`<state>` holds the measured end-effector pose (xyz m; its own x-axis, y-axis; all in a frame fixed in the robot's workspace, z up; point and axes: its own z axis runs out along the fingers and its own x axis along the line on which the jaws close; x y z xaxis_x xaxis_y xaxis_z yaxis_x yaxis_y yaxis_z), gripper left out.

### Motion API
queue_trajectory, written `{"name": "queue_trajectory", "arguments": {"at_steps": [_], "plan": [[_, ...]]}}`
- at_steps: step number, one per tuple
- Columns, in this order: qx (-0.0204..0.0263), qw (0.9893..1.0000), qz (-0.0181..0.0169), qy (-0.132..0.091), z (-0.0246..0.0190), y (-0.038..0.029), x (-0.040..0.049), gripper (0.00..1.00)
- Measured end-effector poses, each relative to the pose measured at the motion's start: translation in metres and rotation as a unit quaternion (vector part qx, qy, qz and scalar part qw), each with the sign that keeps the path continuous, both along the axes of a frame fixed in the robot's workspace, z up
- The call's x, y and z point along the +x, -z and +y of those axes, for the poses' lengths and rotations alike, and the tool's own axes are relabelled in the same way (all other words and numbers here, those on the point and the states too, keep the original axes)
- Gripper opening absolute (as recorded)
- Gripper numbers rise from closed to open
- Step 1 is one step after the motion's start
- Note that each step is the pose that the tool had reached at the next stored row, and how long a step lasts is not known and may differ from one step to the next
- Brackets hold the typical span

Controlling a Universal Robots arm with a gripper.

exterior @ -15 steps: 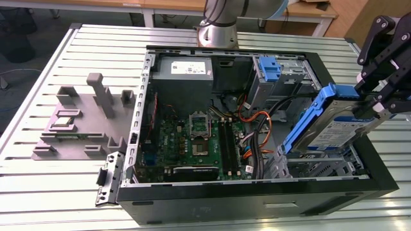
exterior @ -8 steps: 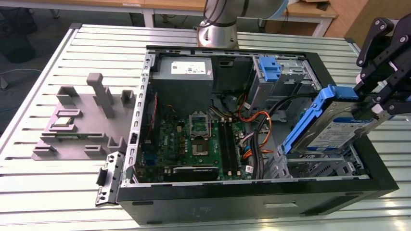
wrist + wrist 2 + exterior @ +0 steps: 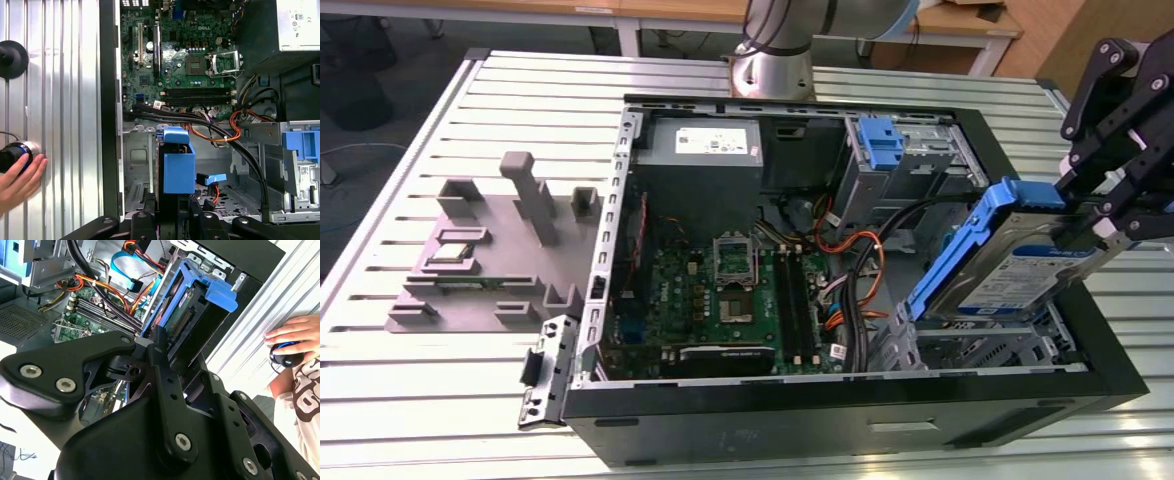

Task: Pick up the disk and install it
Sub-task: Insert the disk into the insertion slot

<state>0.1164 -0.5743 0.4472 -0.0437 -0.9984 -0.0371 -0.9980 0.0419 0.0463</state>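
— Black gripper [image 3: 161,346] links sit closest; what do its fingers have?
— They are clamped on the disk [image 3: 1014,262], at its upper end (blue rails round it).
— Where is it?
— Tilted over the open computer case [image 3: 854,415], at the exterior view's right, above the metal drive cage [image 3: 961,345].

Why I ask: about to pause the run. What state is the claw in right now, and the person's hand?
Claw: closed on the disk, held tilted over the open computer case.
Person's hand: resting on a small dark device.
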Motion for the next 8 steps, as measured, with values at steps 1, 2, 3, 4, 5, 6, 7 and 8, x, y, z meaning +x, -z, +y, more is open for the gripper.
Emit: {"name": "queue_trajectory", "arguments": {"at_steps": [1, 2, 3, 4, 5, 6, 7, 8], "plan": [[0.0001, 1.0000, -0.0001, 0.000, 0.0000, 0.0001, -0.0004, 0.35], [0.0000, 1.0000, -0.0002, 0.000, -0.0001, 0.0001, -0.0005, 0.35], [0.0000, 1.0000, -0.0002, 0.000, 0.0000, 0.0004, -0.0005, 0.35], [0.0000, 1.0000, -0.0002, 0.000, 0.0000, 0.0008, -0.0005, 0.35], [-0.0001, 1.0000, -0.0002, 0.000, 0.0000, 0.0015, -0.0006, 0.35], [-0.0002, 1.0000, -0.0002, 0.000, 0.0000, 0.0023, -0.0006, 0.35], [-0.0002, 1.0000, -0.0002, 0.000, 0.0000, 0.0031, -0.0006, 0.35], [-0.0001, 1.0000, -0.0002, 0.000, 0.0000, 0.0034, -0.0006, 0.35]]}}
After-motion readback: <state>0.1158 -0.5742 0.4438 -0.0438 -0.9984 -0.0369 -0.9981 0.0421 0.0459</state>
